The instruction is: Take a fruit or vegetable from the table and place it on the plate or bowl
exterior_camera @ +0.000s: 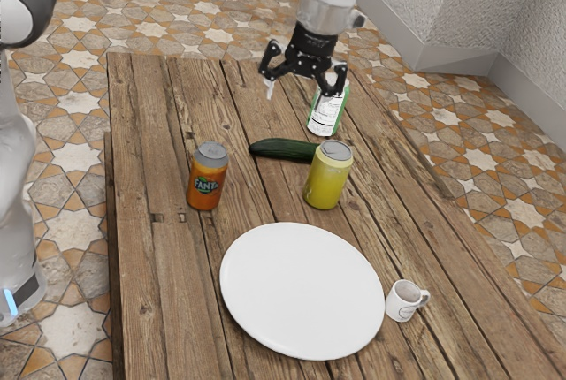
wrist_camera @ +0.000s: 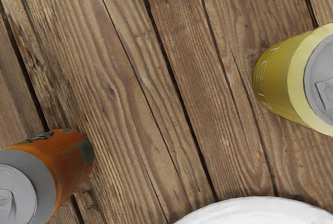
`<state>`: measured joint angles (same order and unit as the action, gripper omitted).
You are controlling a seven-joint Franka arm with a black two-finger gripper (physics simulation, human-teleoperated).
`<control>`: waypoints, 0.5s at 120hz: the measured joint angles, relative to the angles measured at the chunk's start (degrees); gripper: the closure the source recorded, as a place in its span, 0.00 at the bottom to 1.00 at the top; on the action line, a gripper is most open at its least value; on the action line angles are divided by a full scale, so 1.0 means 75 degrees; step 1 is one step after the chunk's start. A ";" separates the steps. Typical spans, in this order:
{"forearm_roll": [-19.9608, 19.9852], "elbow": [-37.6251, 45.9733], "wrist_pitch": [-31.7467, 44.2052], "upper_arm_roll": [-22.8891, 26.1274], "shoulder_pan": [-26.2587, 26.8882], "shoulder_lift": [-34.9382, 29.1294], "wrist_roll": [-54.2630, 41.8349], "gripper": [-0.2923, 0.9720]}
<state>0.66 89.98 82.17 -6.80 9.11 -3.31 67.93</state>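
Gripper (exterior_camera: 303, 87) hangs wide open and empty at upper centre of the exterior view, above the desk (exterior_camera: 150, 221); probably staged for a descent onto the green bottle, nothing grasped yet. Cucumber lies flat mid-desk, just below the gripper in frame. White plate (exterior_camera: 301, 292) sits lower centre, bare, well apart from it. Yellow can (exterior_camera: 328, 175) stands at the cucumber's right end, maybe touching, hard to tell, and could crowd a grasp. Green bottle (exterior_camera: 328, 110) stands near one finger. Orange Fanta can (exterior_camera: 207, 177) stands left; mug (exterior_camera: 404, 300) lower right, no obstacle.
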 joint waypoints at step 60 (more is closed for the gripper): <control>-0.0562 0.0278 0.1614 -0.0682 -0.0359 0.0404 -0.5786 0.23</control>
<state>-3.55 92.07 94.28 -11.91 6.42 -0.28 24.54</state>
